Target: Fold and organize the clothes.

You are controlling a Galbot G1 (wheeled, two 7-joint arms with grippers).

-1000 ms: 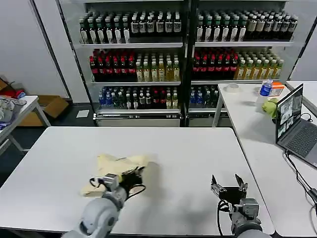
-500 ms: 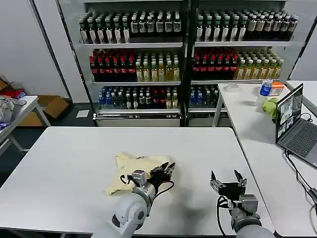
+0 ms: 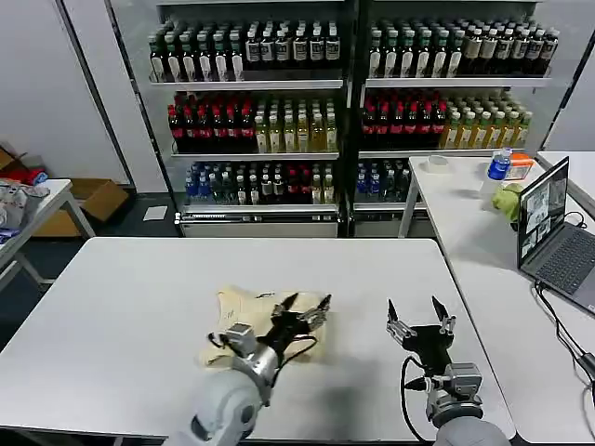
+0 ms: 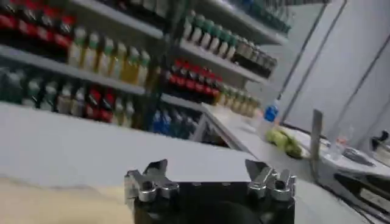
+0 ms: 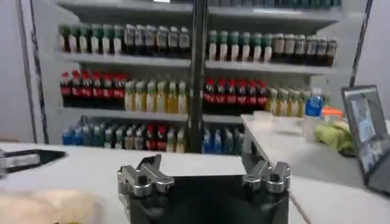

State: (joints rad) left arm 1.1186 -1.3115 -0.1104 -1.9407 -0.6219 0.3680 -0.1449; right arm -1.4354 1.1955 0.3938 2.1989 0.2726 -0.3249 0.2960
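Garment (image 3: 244, 314) on table (image 3: 112, 307), center-left; left gripper (image 3: 302, 310) over its right edge, right gripper (image 3: 416, 324) well right of garment.

bare white table (image 3: 121, 297) all round the cream shirt (image 3: 244, 311), open on every side. left gripper (image 3: 304, 309), fingers spread, over the shirt's right edge; right gripper (image 3: 415, 323), fingers spread, well apart, with clear tabletop between. laptop (image 3: 548, 232) away on the side table.
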